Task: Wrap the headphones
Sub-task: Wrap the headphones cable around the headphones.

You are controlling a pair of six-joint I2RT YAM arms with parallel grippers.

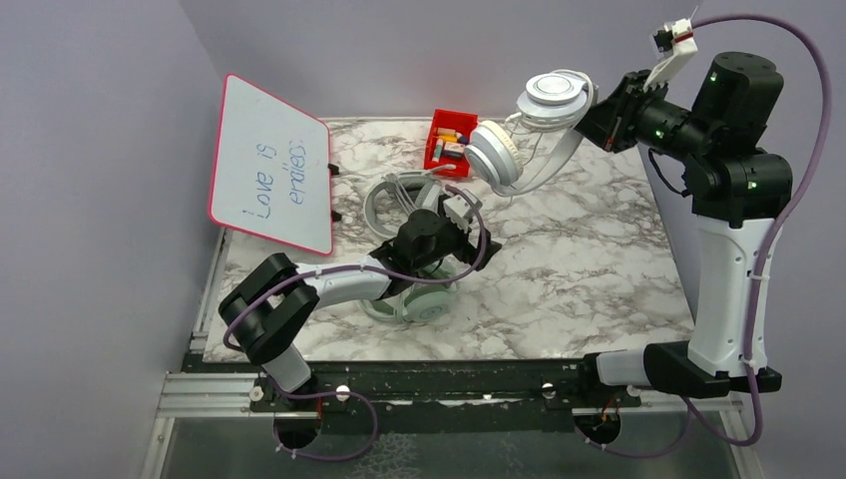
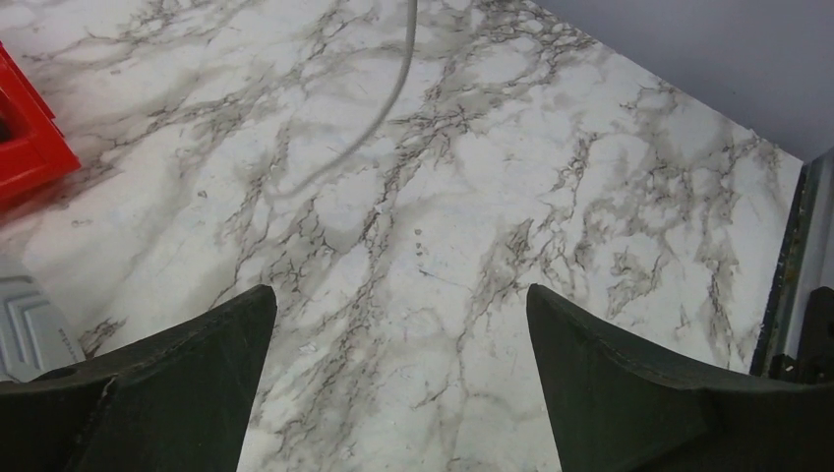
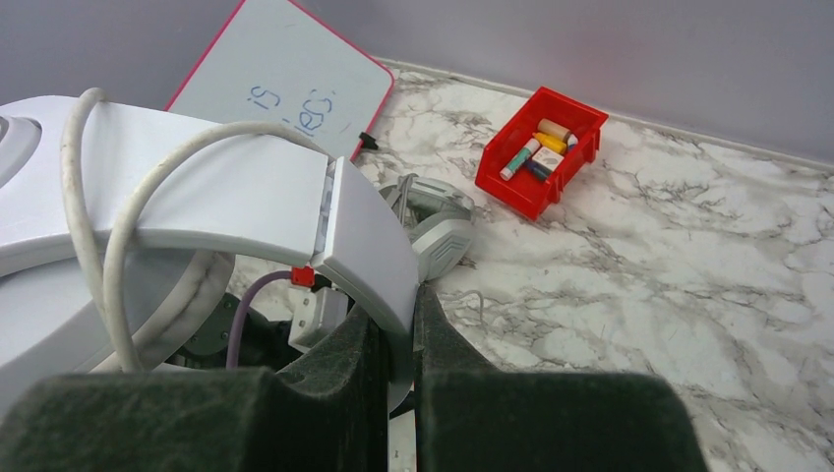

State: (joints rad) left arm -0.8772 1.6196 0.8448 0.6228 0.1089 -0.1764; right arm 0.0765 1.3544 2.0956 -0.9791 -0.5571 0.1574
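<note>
My right gripper (image 1: pixel 602 120) holds the grey-white headphones (image 1: pixel 534 125) high above the back of the table. In the right wrist view it (image 3: pixel 398 307) is shut on their headband (image 3: pixel 364 236), and their pale cable (image 3: pixel 98 226) loops over the band. The mint-green headphones (image 1: pixel 424 301) lie on the marble, partly hidden under my left arm. Another pale grey headset (image 1: pixel 391 200) lies behind that arm, also seen from the right wrist (image 3: pixel 438 228). My left gripper (image 1: pixel 482 244) hovers low over the marble. Its jaws (image 2: pixel 401 295) stand wide open and empty, with a thin cable (image 2: pixel 395 88) ahead.
A red bin (image 1: pixel 449 142) of small items stands at the back centre, and its corner (image 2: pixel 29 147) shows in the left wrist view. A red-framed whiteboard (image 1: pixel 269 165) leans at the back left. The marble table (image 1: pixel 589 259) ends at a black rail on the near side.
</note>
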